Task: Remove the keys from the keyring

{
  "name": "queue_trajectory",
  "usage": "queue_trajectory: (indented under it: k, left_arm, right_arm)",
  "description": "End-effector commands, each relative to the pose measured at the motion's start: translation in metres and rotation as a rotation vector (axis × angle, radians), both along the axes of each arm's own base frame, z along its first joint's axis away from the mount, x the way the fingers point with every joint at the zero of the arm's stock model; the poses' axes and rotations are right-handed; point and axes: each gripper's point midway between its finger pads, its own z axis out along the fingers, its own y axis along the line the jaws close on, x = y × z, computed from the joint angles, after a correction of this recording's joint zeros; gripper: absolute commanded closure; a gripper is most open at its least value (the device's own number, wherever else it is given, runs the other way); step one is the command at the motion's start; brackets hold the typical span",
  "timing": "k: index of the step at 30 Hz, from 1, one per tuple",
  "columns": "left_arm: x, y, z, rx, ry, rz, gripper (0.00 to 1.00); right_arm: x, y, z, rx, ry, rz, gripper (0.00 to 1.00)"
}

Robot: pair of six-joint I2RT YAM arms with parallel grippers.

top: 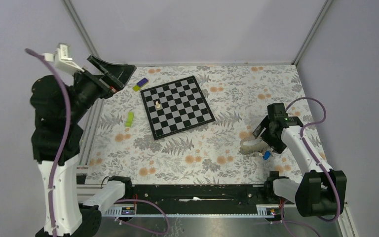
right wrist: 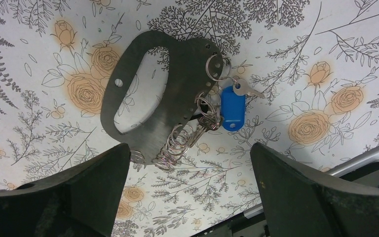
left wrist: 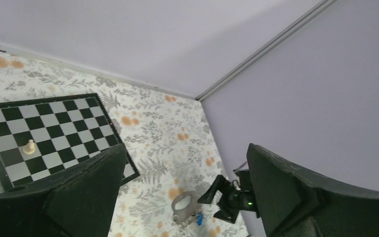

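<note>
1 silvery key [right wrist: 246, 89] rests against blue-tagged keyring [right wrist: 232, 107].

A worktop [top: 202, 153] covered in a floral cloth of grey ferns and orange roses fills the scene, with plain lilac walls [top: 192, 29] at the far side and to the right. A black-and-white chessboard [top: 177, 106] lies tilted toward the far middle, with one white chess piece [top: 157, 104] standing upright near its left edge. Left of the board lies a small green block [top: 130, 118], and farther back a purple-and-yellow block [top: 139, 84]. At the near right lies a flat grey metal plate [right wrist: 187, 74] with an oval cutout and small holes.
</note>
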Motion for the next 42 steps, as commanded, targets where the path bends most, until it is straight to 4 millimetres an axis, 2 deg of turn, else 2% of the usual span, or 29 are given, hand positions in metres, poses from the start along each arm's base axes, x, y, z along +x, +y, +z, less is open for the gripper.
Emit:
queue_trajectory:
  k: [1, 3, 8, 14, 16, 19, 23, 28, 37, 42]
  left_arm:
    - [-0.026, 0.008, 0.024, -0.087, 0.013, 0.051, 0.01]
    - [-0.026, 0.009, 0.022, -0.088, 0.017, 0.059, 0.01]
    - [-0.010, 0.009, -0.001, -0.080, 0.099, 0.071, 0.01]
    - [-0.010, 0.014, 0.005, -0.089, 0.075, 0.098, 0.01]
    - [-0.007, 0.013, -0.003, -0.100, 0.090, 0.101, 0.01]
    - [-0.007, 0.014, -0.002, -0.095, 0.085, 0.104, 0.01]
    - [-0.012, 0.021, 0.004, -0.087, 0.066, 0.139, 0.01]
    - [-0.011, 0.020, -0.002, -0.104, 0.072, 0.138, 0.01]
    - [-0.016, 0.026, 0.006, -0.119, 0.042, 0.171, 0.01]
    - [-0.014, 0.021, 0.005, -0.138, 0.046, 0.147, 0.01]
  right_arm:
    - [0.002, -0.006, -0.001, -0.027, -0.002, -0.027, 0.01]
    - [0.007, -0.005, -0.004, -0.025, 0.008, -0.019, 0.01]
    - [0.023, -0.012, -0.005, -0.070, -0.003, -0.018, 0.01]
    - [0.046, -0.029, 0.006, -0.165, -0.062, -0.030, 0.01]
    - [0.052, -0.033, 0.002, -0.189, -0.053, -0.029, 0.01]
    - [0.059, -0.032, -0.012, -0.188, -0.025, 0.003, 0.01]
    - [0.061, -0.024, -0.034, -0.144, -0.008, 0.039, 0.01]
    - [0.054, -0.009, -0.055, -0.064, 0.021, 0.068, 0.01]
    - [0.033, 0.024, -0.075, 0.124, 0.057, 0.106, 0.01]
    - [0.024, 0.052, -0.075, 0.279, -0.014, 0.102, 0.01]
